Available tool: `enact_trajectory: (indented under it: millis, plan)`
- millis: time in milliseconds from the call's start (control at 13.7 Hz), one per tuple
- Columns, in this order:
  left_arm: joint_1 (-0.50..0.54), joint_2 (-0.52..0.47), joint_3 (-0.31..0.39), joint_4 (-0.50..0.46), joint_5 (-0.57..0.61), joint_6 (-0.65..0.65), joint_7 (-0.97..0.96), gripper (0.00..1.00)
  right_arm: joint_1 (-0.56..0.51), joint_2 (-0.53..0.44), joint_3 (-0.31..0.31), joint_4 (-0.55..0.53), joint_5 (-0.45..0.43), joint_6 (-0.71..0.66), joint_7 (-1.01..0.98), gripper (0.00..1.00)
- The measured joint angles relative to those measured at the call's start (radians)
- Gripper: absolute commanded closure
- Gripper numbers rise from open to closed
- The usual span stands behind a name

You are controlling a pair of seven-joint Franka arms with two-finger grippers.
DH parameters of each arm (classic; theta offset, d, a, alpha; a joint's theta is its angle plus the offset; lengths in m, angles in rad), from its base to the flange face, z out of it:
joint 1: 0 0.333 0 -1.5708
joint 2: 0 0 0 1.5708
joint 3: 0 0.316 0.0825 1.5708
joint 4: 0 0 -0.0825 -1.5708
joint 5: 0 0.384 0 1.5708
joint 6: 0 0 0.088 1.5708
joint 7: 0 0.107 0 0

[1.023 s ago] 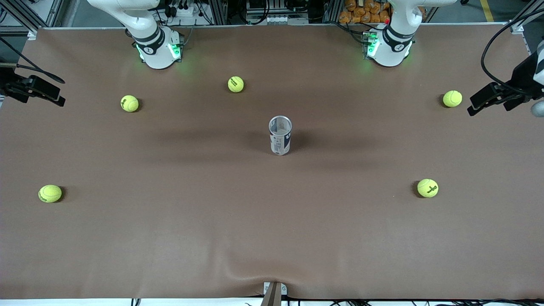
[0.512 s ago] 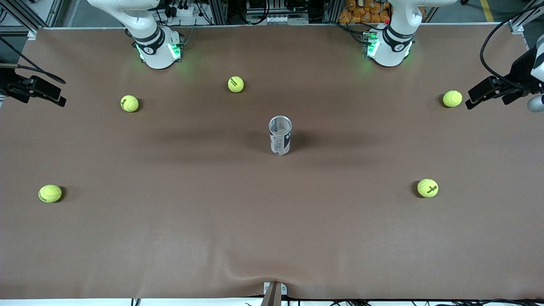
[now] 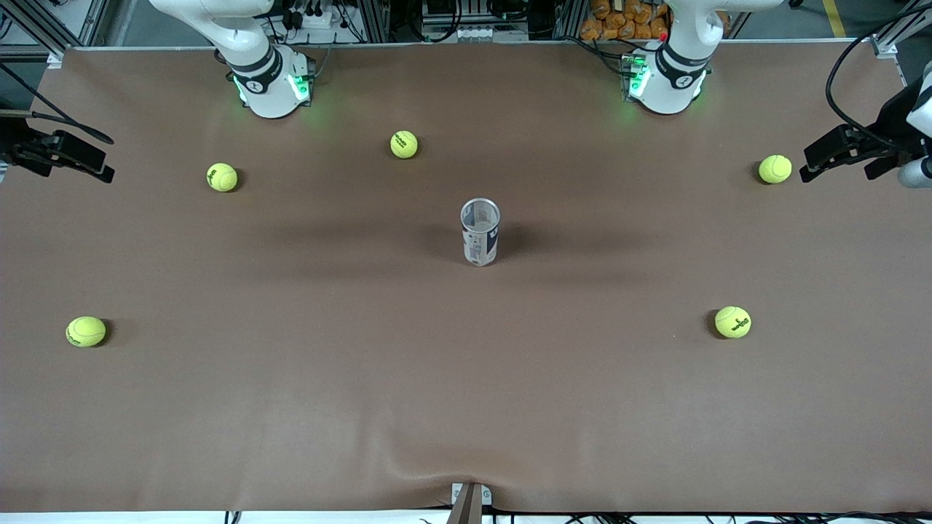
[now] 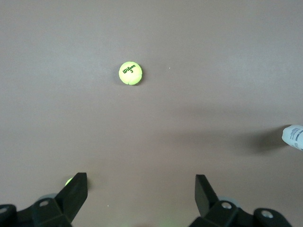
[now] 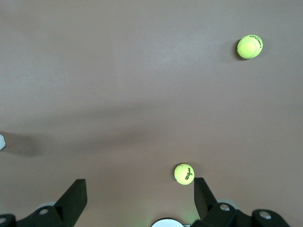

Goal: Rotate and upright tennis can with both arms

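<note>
Tennis can (image 3: 480,233) upright mid-table, only its edge visible in left wrist view. Left gripper (image 4: 139,196) and right gripper (image 5: 139,198) both spread wide, empty, cropped at table ends.

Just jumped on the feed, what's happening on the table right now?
Nothing is being handled. The tennis can stands upright mid-table with its open mouth up, and neither arm touches it. The left gripper is open, high over the left arm's end of the table near a tennis ball. The right gripper is open over the right arm's end. Four more tennis balls lie scattered on the brown table.
</note>
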Motion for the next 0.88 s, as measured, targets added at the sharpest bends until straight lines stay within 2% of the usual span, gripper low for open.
enact_trajectory:
  millis: [877]
  plan:
    - [0.0, 0.0, 0.0, 0.0, 0.0, -0.002, -0.027, 0.0, 0.001, 0.0, 0.003, 0.0, 0.0, 0.002, 0.0, 0.0]
